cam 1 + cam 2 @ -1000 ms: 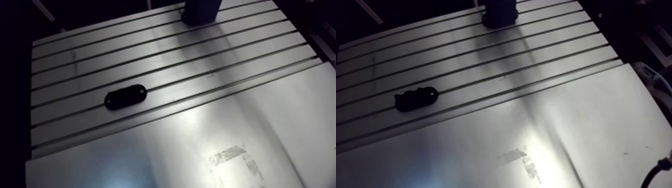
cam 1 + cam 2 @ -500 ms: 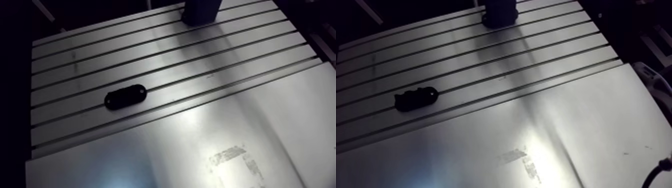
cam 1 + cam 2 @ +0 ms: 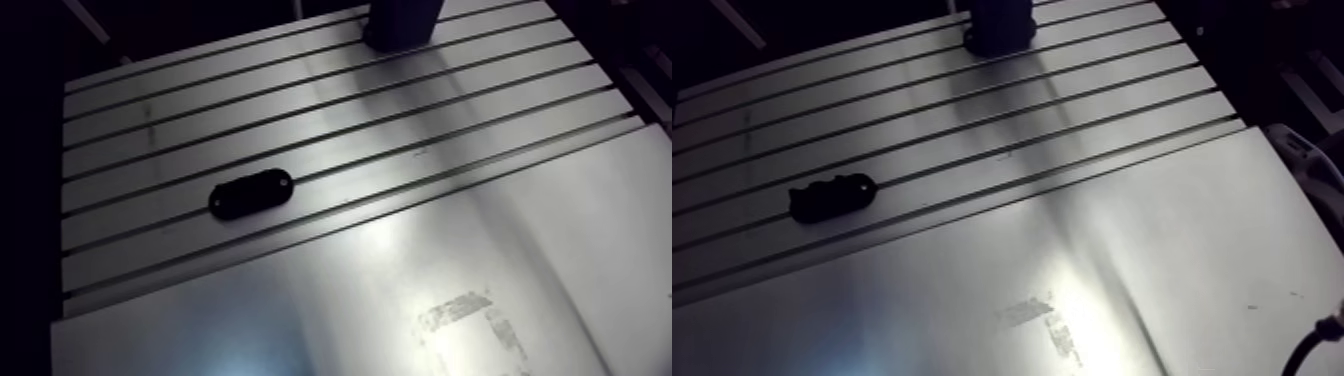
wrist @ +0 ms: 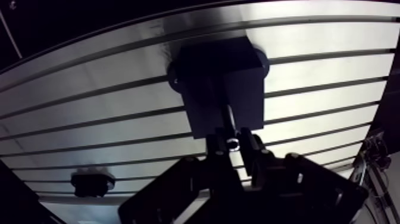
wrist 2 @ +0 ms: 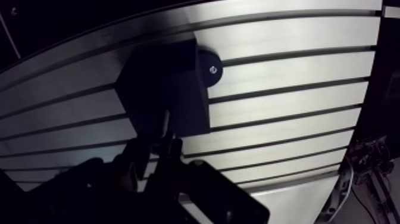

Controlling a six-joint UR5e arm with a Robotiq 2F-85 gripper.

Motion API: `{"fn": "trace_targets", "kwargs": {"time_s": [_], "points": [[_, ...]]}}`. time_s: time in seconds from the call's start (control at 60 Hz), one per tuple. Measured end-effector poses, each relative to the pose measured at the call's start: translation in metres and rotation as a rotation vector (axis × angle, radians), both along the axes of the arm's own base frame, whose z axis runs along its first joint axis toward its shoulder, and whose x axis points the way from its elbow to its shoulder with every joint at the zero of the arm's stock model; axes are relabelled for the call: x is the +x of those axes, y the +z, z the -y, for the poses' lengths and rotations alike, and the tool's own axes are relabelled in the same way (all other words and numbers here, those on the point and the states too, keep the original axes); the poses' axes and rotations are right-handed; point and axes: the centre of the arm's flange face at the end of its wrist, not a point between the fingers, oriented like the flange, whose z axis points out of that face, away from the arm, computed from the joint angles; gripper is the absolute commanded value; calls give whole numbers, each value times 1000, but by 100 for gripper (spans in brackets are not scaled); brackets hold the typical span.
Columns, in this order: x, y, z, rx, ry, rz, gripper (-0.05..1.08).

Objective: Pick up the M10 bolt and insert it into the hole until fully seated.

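dim scene, glare streaking the table, the hand in black shadow.

The slotted aluminium table runs its grooves crosswise beneath the gripper. A black block stands on it just ahead of the gripper, with a round black foot showing at its side. A small black oval piece lies flat across one groove, well apart to the gripper's side and near the table's smooth sheet.
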Motion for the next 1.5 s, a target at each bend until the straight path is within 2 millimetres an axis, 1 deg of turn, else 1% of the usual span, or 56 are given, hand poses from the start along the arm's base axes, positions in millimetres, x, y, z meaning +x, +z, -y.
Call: {"fn": "trace_targets", "kwargs": {"time_s": [1.017,1.5], "points": [[-4,2,-1,10,3,-31,107],[-3,-2,0,9,4,-32,107]]}}
